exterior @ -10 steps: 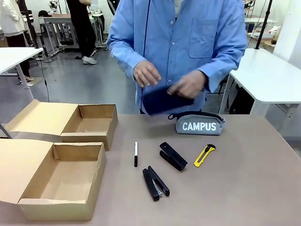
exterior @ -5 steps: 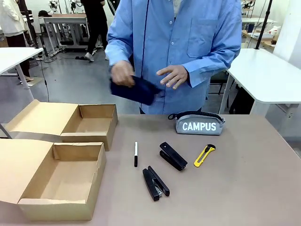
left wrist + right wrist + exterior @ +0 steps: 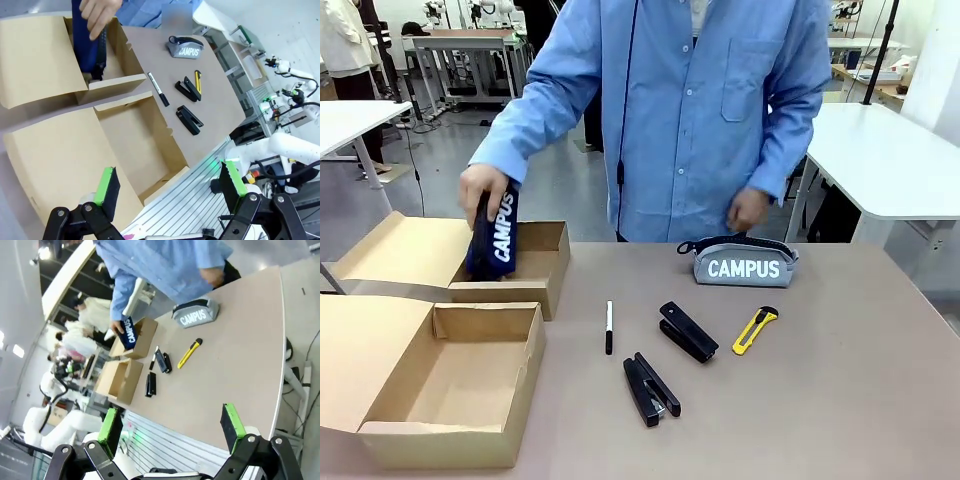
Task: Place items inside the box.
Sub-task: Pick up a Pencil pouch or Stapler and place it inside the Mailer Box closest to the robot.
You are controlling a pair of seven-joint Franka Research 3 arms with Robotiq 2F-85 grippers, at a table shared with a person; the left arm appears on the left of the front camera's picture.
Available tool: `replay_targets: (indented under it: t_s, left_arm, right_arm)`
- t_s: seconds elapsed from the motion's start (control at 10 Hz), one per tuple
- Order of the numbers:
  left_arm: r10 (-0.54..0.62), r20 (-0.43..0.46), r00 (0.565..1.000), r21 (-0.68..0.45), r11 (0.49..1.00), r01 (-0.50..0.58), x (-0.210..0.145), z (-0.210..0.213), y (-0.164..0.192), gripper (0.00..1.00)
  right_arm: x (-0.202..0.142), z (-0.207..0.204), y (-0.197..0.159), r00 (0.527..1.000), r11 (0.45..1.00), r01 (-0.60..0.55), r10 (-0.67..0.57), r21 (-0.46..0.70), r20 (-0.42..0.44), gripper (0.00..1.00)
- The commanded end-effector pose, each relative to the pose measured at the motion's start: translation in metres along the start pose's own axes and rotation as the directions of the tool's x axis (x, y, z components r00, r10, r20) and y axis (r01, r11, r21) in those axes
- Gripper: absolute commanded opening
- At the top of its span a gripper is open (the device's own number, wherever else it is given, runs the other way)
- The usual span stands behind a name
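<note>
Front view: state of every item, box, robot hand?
Far box: open.
Near box: open.
Navy pencil case: upright in far box, held by person's hand.
Grey pencil case: on table, zipped.
Far stapler: on table.
Near stapler: on table.
Utility knife: on table.
Marker: on table.
Left hand: open.
Right hand: open.

Upper left of frame: person's hand (image 3: 483, 190) grips navy pencil case (image 3: 494, 240) upright, lower end inside far box (image 3: 555, 270). Near box (image 3: 535, 350), lower left, stands open. Other hand (image 3: 748, 209) sits just behind grey CAMPUS case (image 3: 744, 264). Centre of surface (image 3: 840, 400): marker pen (image 3: 609, 327), stapler (image 3: 687, 331), second stapler (image 3: 651, 388), yellow utility knife (image 3: 755, 329), all lying apart.
</note>
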State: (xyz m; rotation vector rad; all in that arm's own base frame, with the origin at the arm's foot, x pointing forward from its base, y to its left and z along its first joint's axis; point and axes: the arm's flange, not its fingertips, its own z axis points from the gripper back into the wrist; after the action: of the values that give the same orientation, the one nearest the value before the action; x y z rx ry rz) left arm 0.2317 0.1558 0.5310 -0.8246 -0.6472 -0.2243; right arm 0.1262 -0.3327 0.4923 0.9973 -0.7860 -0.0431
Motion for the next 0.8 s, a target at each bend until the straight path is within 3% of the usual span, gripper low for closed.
replay_targets:
  t_s: [0.0, 0.2, 0.3, 0.4, 0.5, 0.6, 0.7]
  left_arm:
    - [-0.018, 0.012, 1.000, -0.016, 1.000, 0.018, 0.002, 0.000, -0.002, 1.00]
    - [-0.018, 0.012, 1.000, -0.016, 1.000, 0.018, 0.002, 0.000, -0.002, 1.00]
    - [-0.018, 0.012, 1.000, -0.016, 1.000, 0.018, 0.002, 0.000, -0.002, 1.00]
    - [-0.018, 0.012, 1.000, -0.016, 1.000, 0.018, 0.002, 0.000, -0.002, 1.00]
    - [-0.018, 0.012, 1.000, -0.016, 1.000, 0.018, 0.002, 0.000, -0.002, 1.00]
    - [-0.018, 0.012, 1.000, -0.016, 1.000, 0.018, 0.002, 0.000, -0.002, 1.00]
    - [-0.018, 0.012, 1.000, -0.016, 1.000, 0.018, 0.002, 0.000, -0.002, 1.00]
  right_arm:
    - [-0.005, -0.047, 0.029, 0.932, 0.943, -0.332, 0.333, 0.031, -0.139, 1.00]
    - [-0.006, -0.120, 0.047, 0.740, 0.791, -0.600, 0.605, 0.119, -0.293, 1.00]
    - [-0.015, -0.157, 0.058, 0.636, 0.711, -0.675, 0.697, 0.200, -0.332, 1.00]
    - [-0.031, -0.193, 0.074, 0.541, 0.623, -0.725, 0.779, 0.294, -0.318, 1.00]
    - [-0.045, -0.214, 0.086, 0.476, 0.583, -0.742, 0.805, 0.329, -0.353, 1.00]
    - [-0.048, -0.209, 0.095, 0.463, 0.561, -0.767, 0.820, 0.313, -0.337, 1.00]
    - [-0.039, -0.182, 0.101, 0.541, 0.605, -0.759, 0.792, 0.241, -0.284, 1.00]
